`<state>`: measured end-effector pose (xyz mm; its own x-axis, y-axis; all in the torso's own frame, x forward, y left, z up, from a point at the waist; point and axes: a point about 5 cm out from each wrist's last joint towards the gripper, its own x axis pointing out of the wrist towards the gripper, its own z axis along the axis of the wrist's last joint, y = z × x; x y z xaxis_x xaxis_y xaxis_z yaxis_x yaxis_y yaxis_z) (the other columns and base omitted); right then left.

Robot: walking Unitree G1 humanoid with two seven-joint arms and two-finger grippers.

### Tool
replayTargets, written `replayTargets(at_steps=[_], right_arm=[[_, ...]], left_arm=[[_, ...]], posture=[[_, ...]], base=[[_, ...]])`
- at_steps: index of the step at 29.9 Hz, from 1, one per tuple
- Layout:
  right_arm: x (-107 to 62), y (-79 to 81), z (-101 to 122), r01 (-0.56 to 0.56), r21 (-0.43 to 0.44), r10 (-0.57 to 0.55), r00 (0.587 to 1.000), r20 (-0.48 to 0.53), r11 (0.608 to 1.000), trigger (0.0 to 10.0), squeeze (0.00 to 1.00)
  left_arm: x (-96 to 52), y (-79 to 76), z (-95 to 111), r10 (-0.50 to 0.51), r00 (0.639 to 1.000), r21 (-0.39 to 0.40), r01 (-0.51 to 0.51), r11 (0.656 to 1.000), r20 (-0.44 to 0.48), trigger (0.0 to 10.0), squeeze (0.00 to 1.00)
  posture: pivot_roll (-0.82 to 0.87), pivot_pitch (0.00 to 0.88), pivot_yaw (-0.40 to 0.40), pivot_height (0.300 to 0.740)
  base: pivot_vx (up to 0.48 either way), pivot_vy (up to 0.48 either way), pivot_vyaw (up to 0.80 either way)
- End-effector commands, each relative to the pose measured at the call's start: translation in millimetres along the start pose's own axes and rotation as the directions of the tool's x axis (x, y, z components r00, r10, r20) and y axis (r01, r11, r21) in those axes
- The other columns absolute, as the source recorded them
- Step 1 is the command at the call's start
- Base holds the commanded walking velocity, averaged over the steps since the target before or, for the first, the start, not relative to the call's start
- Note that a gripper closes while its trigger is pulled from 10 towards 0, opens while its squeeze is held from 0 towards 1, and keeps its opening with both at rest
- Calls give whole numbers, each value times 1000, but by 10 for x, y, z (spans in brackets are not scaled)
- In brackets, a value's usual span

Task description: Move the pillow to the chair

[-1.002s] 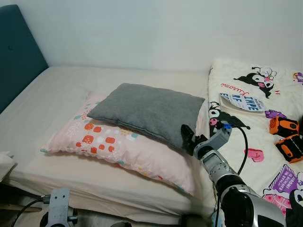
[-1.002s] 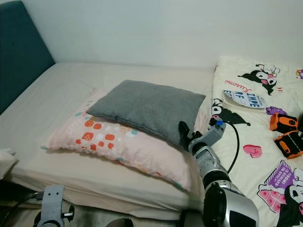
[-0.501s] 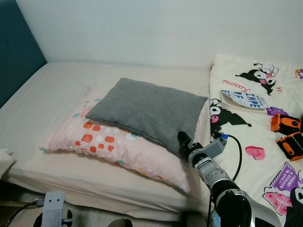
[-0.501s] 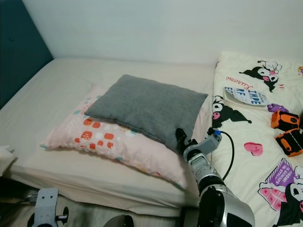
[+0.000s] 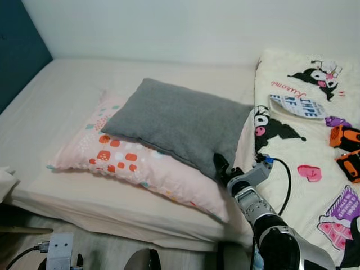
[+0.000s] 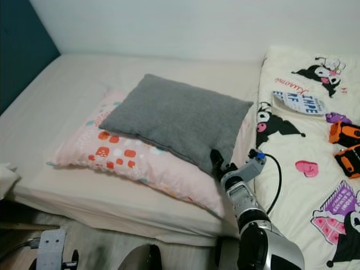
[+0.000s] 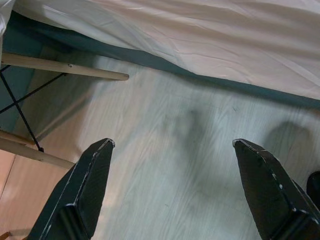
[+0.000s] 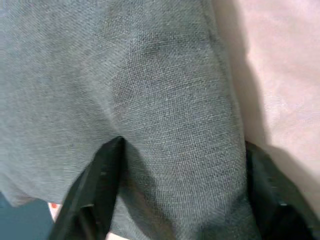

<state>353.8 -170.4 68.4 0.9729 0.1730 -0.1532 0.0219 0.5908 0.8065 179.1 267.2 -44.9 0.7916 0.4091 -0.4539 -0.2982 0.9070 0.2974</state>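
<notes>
A grey pillow (image 5: 180,126) lies on a bed (image 5: 67,95), resting on top of a pink pillow (image 5: 140,169) printed with red and teal patches, its near right corner overhanging towards the bed's front edge. The right gripper (image 5: 220,167) is at that corner: in the right wrist view its two black fingers (image 8: 97,185) stand spread to either side of the grey cloth, pressing into it, with the fabric bulging between them, so the jaws are open around the corner; whether they have any real hold on it is hard to judge from so close. A black cable (image 5: 288,180) loops from the right wrist over a cream quilt (image 5: 304,146) with cartoon figures, which covers the right part of the bed. On the quilt lie a white-and-blue packet (image 5: 298,107) and, at the far right, two orange-and-black objects (image 5: 347,147) too small to name. A teal headboard (image 5: 19,62) stands at the left. The left gripper (image 7: 170,190) hangs low beside the bed, fingers wide apart and holding nothing, over a pale wood floor (image 7: 165,150), with the sheet's edge and some wooden legs (image 7: 65,72) nearby.
</notes>
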Motion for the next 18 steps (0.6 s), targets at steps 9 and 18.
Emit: replayTargets(at_steps=[9,18], right_arm=[[45,120,-167,-48,6,48,996,-79,999,0,0],[113,267,-79,-115,-91,109,992,-62,989,0,0]], left_arm=[[-54,128,-73,13,1000,45,-13,999,-5,10000,0],[23,50,35,21,1000,3,-21,1000,4,10000,0]], posture=[[57,272,79,620],[36,212,68,620]], base=[[0,0,0],[0,0,0]])
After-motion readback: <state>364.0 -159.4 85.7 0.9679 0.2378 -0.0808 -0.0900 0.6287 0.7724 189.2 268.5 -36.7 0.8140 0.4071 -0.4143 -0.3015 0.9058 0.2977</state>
